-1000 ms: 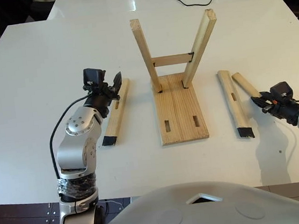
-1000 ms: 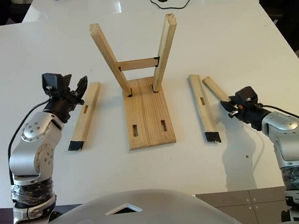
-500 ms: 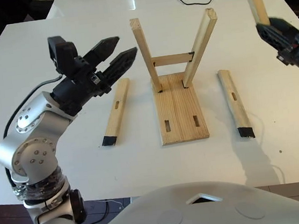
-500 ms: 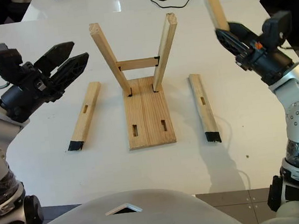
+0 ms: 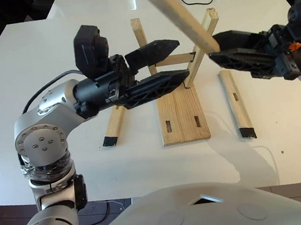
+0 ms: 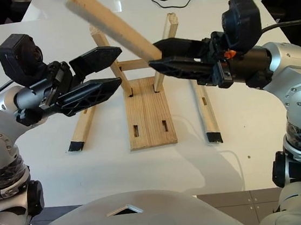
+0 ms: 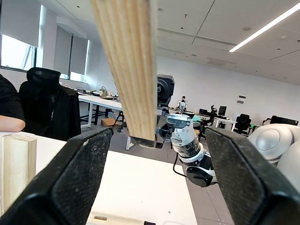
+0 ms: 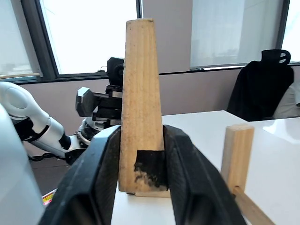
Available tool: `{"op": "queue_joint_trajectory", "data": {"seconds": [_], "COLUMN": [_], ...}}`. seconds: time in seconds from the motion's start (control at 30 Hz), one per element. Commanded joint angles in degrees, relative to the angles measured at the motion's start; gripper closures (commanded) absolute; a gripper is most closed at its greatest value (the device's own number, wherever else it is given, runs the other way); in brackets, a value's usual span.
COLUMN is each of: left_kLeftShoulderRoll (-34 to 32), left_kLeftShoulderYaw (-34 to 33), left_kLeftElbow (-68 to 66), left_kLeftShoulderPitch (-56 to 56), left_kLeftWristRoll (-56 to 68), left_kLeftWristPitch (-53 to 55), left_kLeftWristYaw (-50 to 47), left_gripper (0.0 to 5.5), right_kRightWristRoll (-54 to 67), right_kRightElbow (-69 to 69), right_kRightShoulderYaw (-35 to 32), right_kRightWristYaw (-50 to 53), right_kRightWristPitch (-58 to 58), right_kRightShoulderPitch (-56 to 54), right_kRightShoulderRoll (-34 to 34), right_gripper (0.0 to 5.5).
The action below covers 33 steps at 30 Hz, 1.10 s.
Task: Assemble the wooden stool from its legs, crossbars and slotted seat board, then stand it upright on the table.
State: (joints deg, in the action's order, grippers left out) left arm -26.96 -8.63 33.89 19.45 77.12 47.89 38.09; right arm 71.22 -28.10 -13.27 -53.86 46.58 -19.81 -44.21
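Silver-grey arms (image 5: 57,101), screw-ringed joints (image 5: 40,145), black cables (image 5: 44,93), black fingers (image 5: 153,85), orange mark (image 5: 294,47) right wrist.

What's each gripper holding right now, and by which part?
The right gripper holds a wooden piece by its black-marked end, clamped between the fingers, the rest slanting up. The left gripper is open and holds nothing.

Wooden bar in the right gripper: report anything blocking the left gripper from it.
Nothing visible does. The left gripper, open, faces the wooden bar, which the right gripper holds in the air by its dark end; the upright legs stand clear of that gap.
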Motion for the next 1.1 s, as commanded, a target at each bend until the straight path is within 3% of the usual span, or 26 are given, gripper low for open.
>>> {"op": "queue_joint_trajectory", "data": {"seconds": [0.03,0.23,0.33,0.8,1.1], "left_kLeftShoulderRoll": [-0.6,-1.3,-1.8,-2.7,-3.5], "left_kLeftShoulderYaw": [1.2,2.4,3.3,4.7,5.3], "left_kLeftElbow": [-1.0,-0.8,-0.5,0.7,0.1], "left_kLeftShoulderPitch": [1.7,2.1,1.6,0.5,0.5], "left_kLeftWristRoll": [-1.8,-3.4,-4.4,-5.6,-6.2], "left_kLeftWristPitch": [-1.5,-2.5,-2.9,-4.2,-5.1], "left_kLeftWristYaw": [0.7,2.3,3.3,5.2,5.7], "left_gripper": [1.92,1.92,2.17,4.17,4.21], "right_kRightWristRoll": [0.0,-5.2,-7.3,-3.7,-4.9], "right_kRightElbow": [0.6,0.7,1.3,0.8,0.0], "right_kRightShoulderYaw": [2.1,5.1,5.7,4.4,5.5], "right_kRightWristYaw": [-4.0,-6.0,-6.7,-5.7,-4.5], "right_kRightWristPitch": [1.8,0.8,0.1,1.3,0.1], "right_kRightShoulderPitch": [-0.7,1.3,2.0,2.8,2.7], "right_kRightShoulderRoll": [-1.9,-2.5,-2.2,-0.5,1.0], "right_gripper": [4.19,4.19,4.19,4.19,4.19]}}
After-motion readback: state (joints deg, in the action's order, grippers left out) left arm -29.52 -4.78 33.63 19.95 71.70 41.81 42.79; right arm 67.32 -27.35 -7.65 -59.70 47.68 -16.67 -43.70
